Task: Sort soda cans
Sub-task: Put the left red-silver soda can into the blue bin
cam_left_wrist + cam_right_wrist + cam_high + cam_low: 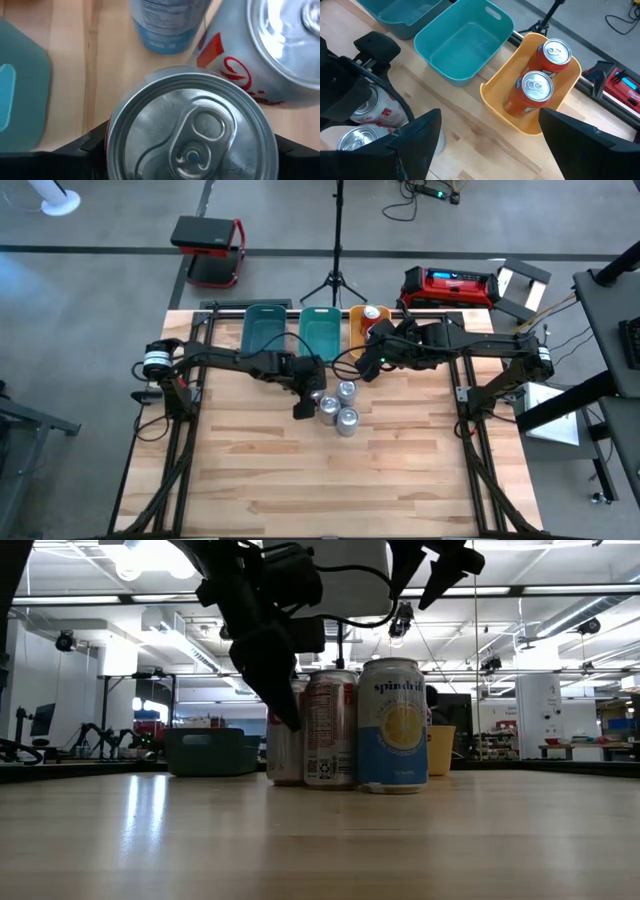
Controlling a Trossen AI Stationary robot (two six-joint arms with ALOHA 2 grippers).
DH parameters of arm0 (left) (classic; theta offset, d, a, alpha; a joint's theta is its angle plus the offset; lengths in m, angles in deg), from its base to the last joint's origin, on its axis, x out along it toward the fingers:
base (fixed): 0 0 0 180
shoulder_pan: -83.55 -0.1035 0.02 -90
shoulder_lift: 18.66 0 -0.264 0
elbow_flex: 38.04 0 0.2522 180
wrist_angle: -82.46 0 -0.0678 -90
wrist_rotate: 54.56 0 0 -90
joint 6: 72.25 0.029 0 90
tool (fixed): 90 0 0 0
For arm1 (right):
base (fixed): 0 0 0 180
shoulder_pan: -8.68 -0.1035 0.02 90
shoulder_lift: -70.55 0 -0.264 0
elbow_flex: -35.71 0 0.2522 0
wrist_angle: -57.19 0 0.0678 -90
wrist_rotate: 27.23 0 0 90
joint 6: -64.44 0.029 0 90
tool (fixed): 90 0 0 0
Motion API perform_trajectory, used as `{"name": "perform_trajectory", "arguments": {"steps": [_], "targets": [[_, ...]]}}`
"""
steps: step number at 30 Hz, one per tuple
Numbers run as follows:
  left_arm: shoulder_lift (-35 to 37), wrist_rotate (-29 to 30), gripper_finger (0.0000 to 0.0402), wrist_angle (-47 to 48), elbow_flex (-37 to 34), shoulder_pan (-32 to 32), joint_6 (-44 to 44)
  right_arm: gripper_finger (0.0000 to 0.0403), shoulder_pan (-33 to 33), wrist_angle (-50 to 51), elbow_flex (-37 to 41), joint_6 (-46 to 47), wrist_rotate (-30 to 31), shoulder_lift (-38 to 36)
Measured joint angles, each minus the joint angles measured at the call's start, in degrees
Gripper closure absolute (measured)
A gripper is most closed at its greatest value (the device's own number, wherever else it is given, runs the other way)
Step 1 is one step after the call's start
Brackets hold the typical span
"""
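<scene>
On the wood table (300, 480), near the back, four cans (338, 406) stand close together, with silver tops. Behind them sit two teal bins (296, 332), and both look bare inside. Next to those is an orange bin (555, 102), and two orange-red cans (535, 92) already stand in it. So that part of the sorting looks done, and the four cans on the table still have to go. The left gripper (305, 395) is down at the left side of the group. Its fingers sit on both sides of one can (191, 132), close to it, but I cannot tell if they squeeze it yet. The can has not left the table. The right gripper (378, 360) hangs up high between the orange bin and the group. Its two fingers (417, 142) are spread wide and hold nothing. My guess is about one third of the job is done.
</scene>
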Motion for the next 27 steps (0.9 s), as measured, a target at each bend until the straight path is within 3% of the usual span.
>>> {"name": "perform_trajectory", "arguments": {"steps": [5,13,20,27], "targets": [[2.2,1.5,0.0118,2.8,0.0,0.0,-1.9,0.0095,0.0,0.0,0.0,-0.6,0.0,-0.2],[13.8,9.6,0.0118,13.7,0.2,-4.4,-7.4,0.0123,0.0,0.1,0.0,-0.6,0.0,-0.5],[23.2,19.4,0.0118,20.2,0.3,-17.6,-12.9,0.0142,0.0,-0.3,0.0,-0.6,0.0,-0.3],[24.4,18.5,0.0118,21.5,0.2,-31.1,-15.9,0.0140,0.0,-0.5,0.0,0.6,0.0,-0.3]]}}
